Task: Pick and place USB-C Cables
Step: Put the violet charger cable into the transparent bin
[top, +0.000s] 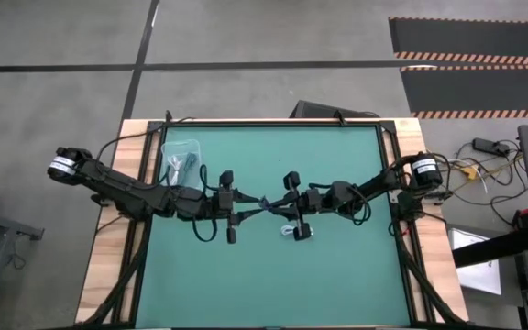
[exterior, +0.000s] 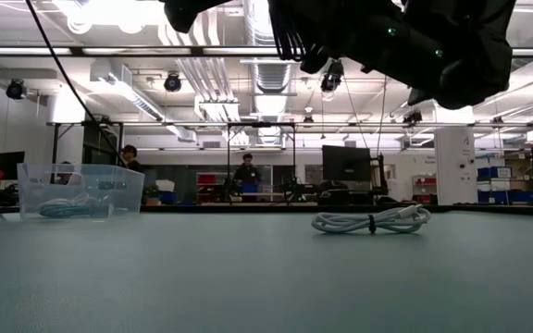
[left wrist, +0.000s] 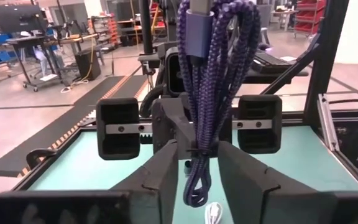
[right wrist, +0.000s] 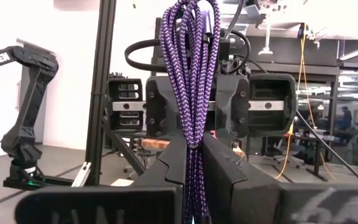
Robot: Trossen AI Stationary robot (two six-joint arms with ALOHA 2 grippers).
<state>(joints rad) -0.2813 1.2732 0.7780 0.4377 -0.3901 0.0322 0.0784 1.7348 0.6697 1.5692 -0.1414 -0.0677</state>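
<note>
both arms meet in the middle of the high view, above the green tabletop (top: pixel 337 275). they share one purple braided cable (top: pixel 266 203), hanging in the air between them. the left gripper (left wrist: pixel 197 171) has its fingers opening around the bundle low down, and in the left wrist view you can see the cable's metal plug near the top of the frame. the right gripper (right wrist: pixel 192 165) has its fingers closed tight on the same purple cable (right wrist: pixel 191 81) from the other side.

a white cable (exterior: pixel 370 221) lies coiled on the tabletop, centre right in the low view, just under the right arm. the clear plastic bin (top: pixel 181 158) sits upper left of the tabletop with a teal cable (exterior: pixel 63 209) inside.
</note>
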